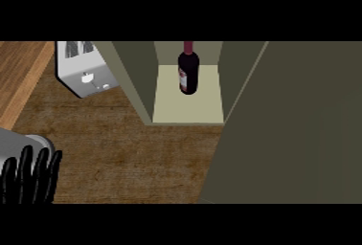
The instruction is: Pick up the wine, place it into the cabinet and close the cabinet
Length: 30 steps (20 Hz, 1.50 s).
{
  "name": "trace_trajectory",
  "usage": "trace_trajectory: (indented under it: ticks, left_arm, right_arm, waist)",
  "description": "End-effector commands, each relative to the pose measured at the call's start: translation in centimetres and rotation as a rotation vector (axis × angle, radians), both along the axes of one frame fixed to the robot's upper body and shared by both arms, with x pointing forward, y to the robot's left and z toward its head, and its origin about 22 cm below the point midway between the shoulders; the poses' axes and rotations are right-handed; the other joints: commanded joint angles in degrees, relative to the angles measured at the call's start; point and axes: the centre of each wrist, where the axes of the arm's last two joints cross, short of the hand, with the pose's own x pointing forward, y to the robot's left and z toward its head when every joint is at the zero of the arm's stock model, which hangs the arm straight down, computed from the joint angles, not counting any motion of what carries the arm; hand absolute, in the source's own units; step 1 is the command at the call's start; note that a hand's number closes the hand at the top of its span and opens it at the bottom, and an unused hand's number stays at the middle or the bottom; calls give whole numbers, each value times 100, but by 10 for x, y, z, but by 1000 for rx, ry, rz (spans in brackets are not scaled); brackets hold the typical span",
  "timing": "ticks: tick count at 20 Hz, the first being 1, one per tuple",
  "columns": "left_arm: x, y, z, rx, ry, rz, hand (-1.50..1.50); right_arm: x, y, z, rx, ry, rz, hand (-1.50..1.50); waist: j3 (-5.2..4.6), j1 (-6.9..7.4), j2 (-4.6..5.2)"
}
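Observation:
A dark wine bottle (188, 72) with a red neck and a pale label stands upright on the cream shelf inside the open cabinet (187, 107), toward the back. No hand touches it. The cabinet's olive door (290, 124) swings out wide and fills the right side of the view. My left hand (29, 174) shows at the lower left edge, fingers straight and pointing up, holding nothing. My right hand is out of sight.
A silver toaster (83, 69) sits on the brown counter (127, 158) just left of the cabinet's side wall. A lighter wooden strip (21, 76) runs along the far left.

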Motion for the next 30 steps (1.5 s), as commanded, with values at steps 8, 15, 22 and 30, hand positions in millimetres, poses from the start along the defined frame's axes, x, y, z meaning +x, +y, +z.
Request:
trace_trajectory:
  ticks: [8, 15, 22, 30]
  left_arm:
    - [-2, 72, 9, 35, -4, 20, -150]
    - [-1, 83, 20, 39, 9, 0, -150]
    - [10, 96, 24, 4, 23, -15, -150]
    - [19, 90, 23, -16, 22, -67, -150]
  right_arm:
    - [-42, 39, 25, 72, -69, 131, 150]
    - [-54, 65, 20, 100, -54, 99, 150]
    - [-43, 88, 21, 80, -143, 48, 150]
    - [-23, 110, 31, 38, -177, 10, 150]
  waist:
    - [-11, 35, -14]
    - [-9, 25, -21]
    - [-20, 73, -5]
    - [-28, 147, 20]
